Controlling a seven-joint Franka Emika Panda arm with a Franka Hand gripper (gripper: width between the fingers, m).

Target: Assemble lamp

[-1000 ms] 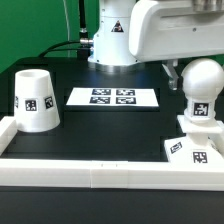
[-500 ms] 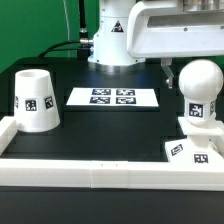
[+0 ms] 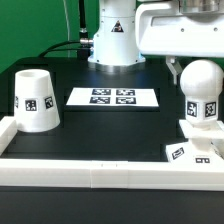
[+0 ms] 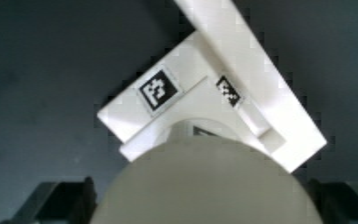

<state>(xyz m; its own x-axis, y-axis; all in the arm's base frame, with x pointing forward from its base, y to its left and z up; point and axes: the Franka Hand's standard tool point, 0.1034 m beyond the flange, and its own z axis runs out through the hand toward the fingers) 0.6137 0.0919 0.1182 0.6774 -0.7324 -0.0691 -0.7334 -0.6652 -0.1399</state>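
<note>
The lamp's bulb [image 3: 203,88] stands upright on the flat square base [image 3: 193,152] at the exterior view's right. The base lies on the black surface [image 3: 110,130], close against the white front rail [image 3: 90,172]. In the wrist view the bulb [image 4: 202,175] fills the foreground, with the base [image 4: 185,85] beneath it showing two tags and one edge along a rail [image 4: 220,25]. The gripper [image 3: 200,66] is positioned directly over the bulb's rounded head. The jaws stand one on each side of the head, and the dark fingers [image 4: 60,200] are seen at both flanks in the wrist view. Contact between fingers and bulb is not resolvable, so I cannot tell whether the jaws are clamped on the bulb or merely straddling it. The shade [image 3: 35,100] sits mouth down at the exterior view's left, well apart from the bulb and base and near the left rail. The marker board [image 3: 113,97] lies flat between the shade and the bulb, towards the arm's pedestal [image 3: 115,45].
</note>
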